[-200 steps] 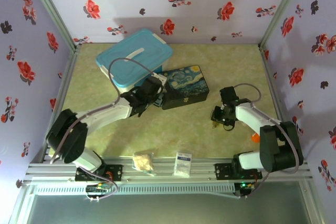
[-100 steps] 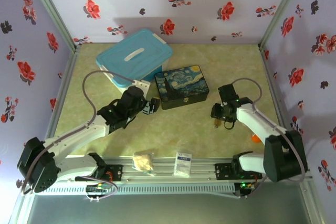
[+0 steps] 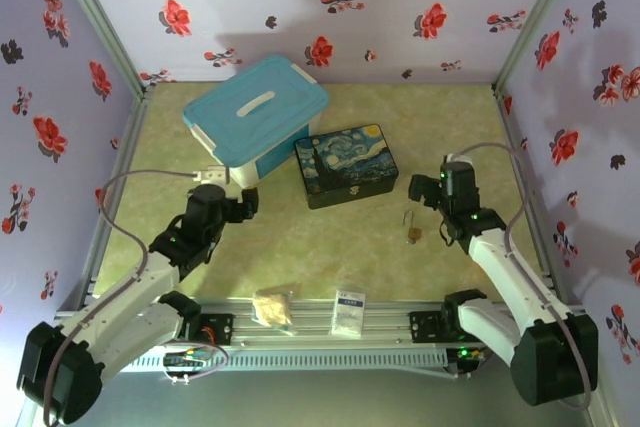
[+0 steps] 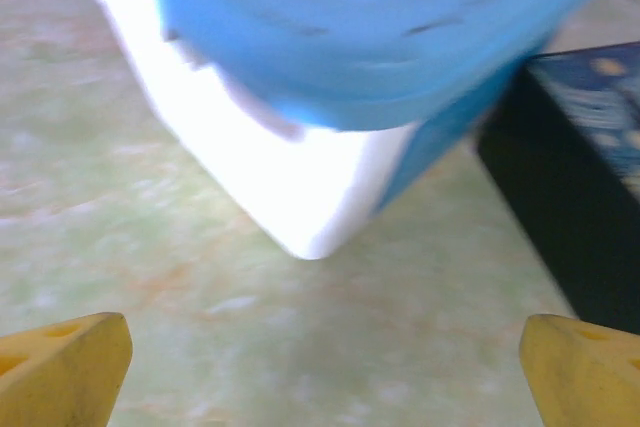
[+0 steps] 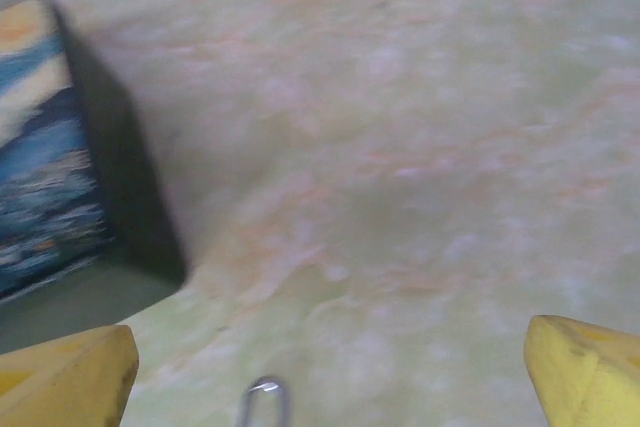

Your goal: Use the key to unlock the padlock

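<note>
The tiny brass padlock [image 3: 413, 233] lies on the green table to the right of the painted dark-blue box [image 3: 346, 164], its thin silver shackle pointing away from the arms. In the right wrist view the top of the shackle [image 5: 264, 399] peeks in at the bottom edge. My right gripper [image 3: 423, 190] [image 5: 330, 372] hovers just beyond the padlock, open and holding nothing. My left gripper [image 3: 244, 206] [image 4: 320, 367] is open and empty near the corner of the blue-lidded container [image 4: 330, 77]. I cannot make out the key.
The blue-lidded white container [image 3: 255, 110] stands at the back left, touching the dark-blue box [image 5: 40, 167]. A white packet [image 3: 348, 313] and a crumpled beige lump [image 3: 273, 307] rest on the front rail. Flowered walls close in three sides.
The right gripper let go of the padlock, which now lies on the table, and drew back. The left arm pulled away from the dark-blue box toward the near left.
</note>
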Available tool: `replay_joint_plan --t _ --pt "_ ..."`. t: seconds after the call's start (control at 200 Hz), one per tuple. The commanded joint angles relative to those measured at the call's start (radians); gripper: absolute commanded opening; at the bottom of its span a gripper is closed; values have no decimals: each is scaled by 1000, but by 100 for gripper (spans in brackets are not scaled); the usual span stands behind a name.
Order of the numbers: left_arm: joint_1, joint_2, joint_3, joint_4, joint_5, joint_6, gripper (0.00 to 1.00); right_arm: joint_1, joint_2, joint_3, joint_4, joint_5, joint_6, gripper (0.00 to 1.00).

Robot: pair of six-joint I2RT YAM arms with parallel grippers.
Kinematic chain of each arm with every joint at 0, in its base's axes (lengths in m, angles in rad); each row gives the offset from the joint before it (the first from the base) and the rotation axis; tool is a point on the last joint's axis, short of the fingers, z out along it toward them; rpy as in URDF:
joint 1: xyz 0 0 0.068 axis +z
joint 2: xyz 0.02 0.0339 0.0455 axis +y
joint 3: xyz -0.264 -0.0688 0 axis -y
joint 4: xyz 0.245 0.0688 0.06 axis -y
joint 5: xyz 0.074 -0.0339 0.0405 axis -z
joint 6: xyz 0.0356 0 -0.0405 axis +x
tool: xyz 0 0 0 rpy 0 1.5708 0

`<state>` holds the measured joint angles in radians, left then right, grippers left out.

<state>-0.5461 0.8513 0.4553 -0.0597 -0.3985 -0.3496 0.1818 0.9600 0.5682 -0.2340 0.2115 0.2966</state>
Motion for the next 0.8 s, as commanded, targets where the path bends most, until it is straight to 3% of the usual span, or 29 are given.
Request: replay_joint_plan --t 0.0,0.08,0.26,0.32,0.39,0.525,0.585,0.665,0.795 --pt "10 19 -20 70 -168 56 100 -48 -4 -99 230 74 -94 99" --pt "16 48 -2 66 -252 82 100 -54 2 -168 356 109 -207 99" --pt "53 116 -40 311 -326 294 100 -67 115 -277 661 98 -251 99" --pt "97 183 -28 369 -296 407 100 -68 155 -267 705 74 -257 99" --pt "151 232 -20 421 -275 442 100 -68 212 -275 816 64 -260 99" --pt "369 279 -102 599 -6 325 100 -86 320 -261 956 92 -278 99" --pt "440 330 -148 728 56 268 100 -97 364 -243 992 96 -275 99" --pt "484 433 -187 901 83 266 100 -127 404 -208 979 64 -234 99" --pt "501 539 -101 890 101 299 100 -166 499 -210 1089 9 -188 99"
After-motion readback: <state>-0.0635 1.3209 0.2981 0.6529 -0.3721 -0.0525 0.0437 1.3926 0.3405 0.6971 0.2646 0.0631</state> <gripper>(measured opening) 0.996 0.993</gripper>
